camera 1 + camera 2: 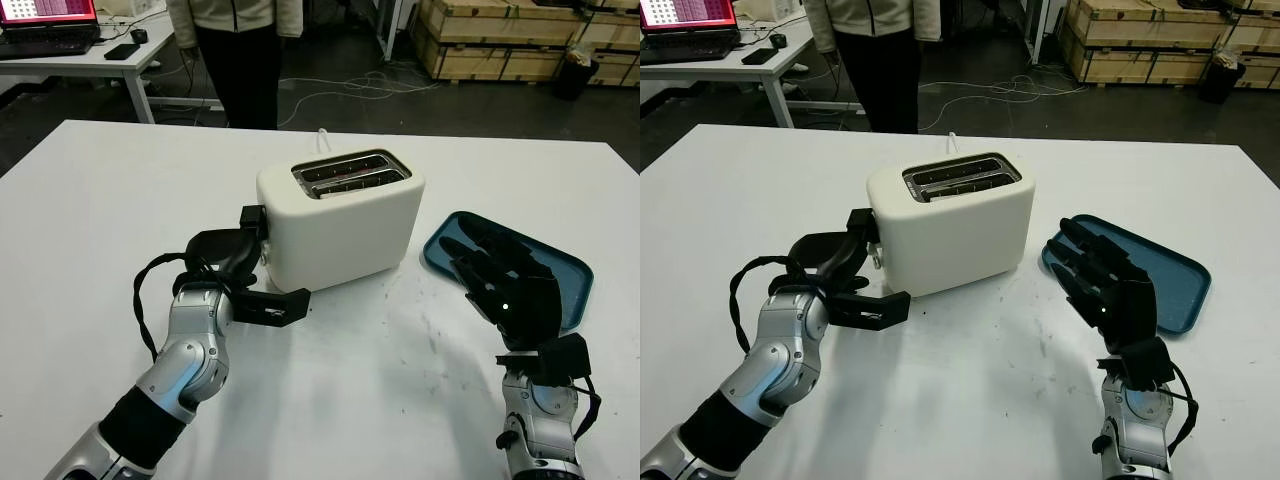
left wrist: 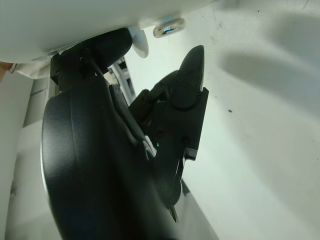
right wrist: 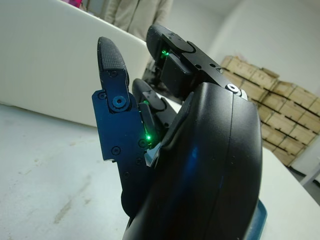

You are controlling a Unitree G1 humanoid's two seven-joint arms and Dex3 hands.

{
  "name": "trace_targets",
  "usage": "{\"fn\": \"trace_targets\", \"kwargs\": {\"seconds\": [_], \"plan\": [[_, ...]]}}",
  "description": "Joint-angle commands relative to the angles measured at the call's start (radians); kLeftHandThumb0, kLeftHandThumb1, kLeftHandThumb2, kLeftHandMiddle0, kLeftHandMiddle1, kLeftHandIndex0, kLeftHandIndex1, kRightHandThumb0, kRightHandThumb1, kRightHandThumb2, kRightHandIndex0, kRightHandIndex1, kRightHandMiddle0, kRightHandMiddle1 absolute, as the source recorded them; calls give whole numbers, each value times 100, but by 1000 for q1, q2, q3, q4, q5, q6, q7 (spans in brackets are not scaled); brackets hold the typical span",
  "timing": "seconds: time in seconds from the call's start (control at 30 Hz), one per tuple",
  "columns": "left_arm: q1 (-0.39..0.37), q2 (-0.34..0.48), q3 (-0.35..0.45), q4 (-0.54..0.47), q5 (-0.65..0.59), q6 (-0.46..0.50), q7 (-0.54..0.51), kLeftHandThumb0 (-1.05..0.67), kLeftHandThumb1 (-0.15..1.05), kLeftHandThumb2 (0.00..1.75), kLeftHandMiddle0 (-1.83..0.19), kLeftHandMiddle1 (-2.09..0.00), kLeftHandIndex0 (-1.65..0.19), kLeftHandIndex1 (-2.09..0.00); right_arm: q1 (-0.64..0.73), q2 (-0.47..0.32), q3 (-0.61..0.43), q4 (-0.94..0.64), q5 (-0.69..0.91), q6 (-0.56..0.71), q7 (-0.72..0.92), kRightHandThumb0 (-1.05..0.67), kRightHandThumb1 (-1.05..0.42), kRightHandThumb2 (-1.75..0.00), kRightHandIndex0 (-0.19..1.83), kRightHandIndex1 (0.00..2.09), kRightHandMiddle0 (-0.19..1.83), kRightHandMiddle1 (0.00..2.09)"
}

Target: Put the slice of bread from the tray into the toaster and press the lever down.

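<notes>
The white toaster (image 1: 340, 225) stands mid-table with two slots on top; I cannot tell what is inside them. Its pale lever (image 1: 252, 217) sticks out of the left end, low by the knob. My left hand (image 1: 245, 275) is at that end, open, with its upper fingers (image 1: 225, 248) by the lever and its thumb (image 1: 278, 306) stretched along the toaster's base. The blue tray (image 1: 572, 272) lies to the right, and no bread shows on its visible part. My right hand (image 1: 505, 285) hovers open above the tray's near side, palm toward the toaster.
A person (image 1: 235, 50) stands just beyond the table's far edge. A desk with a laptop (image 1: 45, 20) is at the back left and wooden crates (image 1: 500, 35) at the back right. A white cable (image 1: 322, 133) runs off behind the toaster.
</notes>
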State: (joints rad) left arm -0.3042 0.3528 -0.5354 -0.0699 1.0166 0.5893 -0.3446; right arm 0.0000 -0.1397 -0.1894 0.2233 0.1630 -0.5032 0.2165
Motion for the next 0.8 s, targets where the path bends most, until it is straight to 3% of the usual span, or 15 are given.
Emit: {"fn": "trace_targets", "kwargs": {"seconds": [0.0, 0.13, 0.17, 0.23, 0.3, 0.37, 0.53, 0.77], "plan": [[87, -49, -150, 162, -93, -102, -167, -20, 92, 4, -104, -17, -97, -6, -31, -6, -6, 16, 1, -24, -3, -47, -92, -10, 84, 0, 78, 0], [64, -35, -124, 88, -99, -68, -211, -21, 92, 6, -111, -26, -105, -8, -31, -7, -5, 16, -9, -25, -9, -49, -92, -10, 83, 0, 78, 0], [59, -32, -113, 68, -104, -62, -211, -21, 92, 6, -110, -38, -110, -9, -31, -7, -5, 15, -10, -22, -11, -49, -92, -10, 83, 0, 78, 0], [63, -30, -73, 14, -110, -55, -165, -19, 92, 5, -104, -88, -124, -16, -35, -7, -5, 19, -3, -24, -5, -48, -92, -10, 83, 0, 78, 0], [71, -14, -35, -48, -100, -68, -106, -24, 92, 5, -94, -132, -125, -34, -37, -6, -5, 22, 1, -24, -3, -49, -92, -10, 83, 0, 78, 0], [91, 1, 19, -101, -120, -110, -26, -26, 92, 5, -92, -144, -118, -44, -39, -5, -5, 21, 4, -20, 0, -48, -92, -10, 83, 0, 78, 0], [130, 24, 185, -173, -260, -290, 161, -23, 90, 1, -93, -131, -113, -49, -49, -5, -6, 19, 9, -13, 0, -45, -92, -9, 83, 0, 78, 0], [137, 59, 235, -208, -244, -307, 181, -33, 89, 0, -103, -89, -119, -26, -64, -3, 1, 35, 9, 0, 2, -48, -92, -7, 83, 0, 79, 0]]}}
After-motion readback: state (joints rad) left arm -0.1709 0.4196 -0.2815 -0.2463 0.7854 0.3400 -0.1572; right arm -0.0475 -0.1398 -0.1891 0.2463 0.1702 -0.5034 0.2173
